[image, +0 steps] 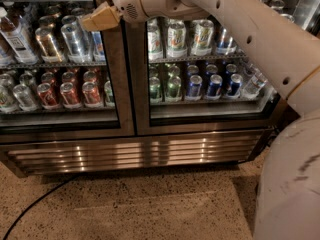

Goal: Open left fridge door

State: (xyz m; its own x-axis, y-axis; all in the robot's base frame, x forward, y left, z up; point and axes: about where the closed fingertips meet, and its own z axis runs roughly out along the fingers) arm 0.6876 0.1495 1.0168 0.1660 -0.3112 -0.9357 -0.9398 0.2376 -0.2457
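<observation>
Camera view: my arm (235, 24) reaches in from the right, across the top of the fridge (210, 149). My gripper (95, 19) is up high at the left fridge door (60, 59), its tan tip over the right edge of the glass, just beside the dark upright frame. Whether it is open or closed I cannot tell, and I cannot tell if it has hold of anything.

The left door sits on the left half of the cooler, flush and in line with the right door (205, 64), the two frames meeting down the middle. Behind its glass are red and silver cans (70, 91) on the lower shelf and taller silver ones above. Through the right door I see green and blue cans (195, 84).

Below both doors runs the steel grille (125, 154). A dark cable (35, 204) curves over the speckled floor (150, 204) at lower left. My pale body (290, 184) fills the lower right corner.
</observation>
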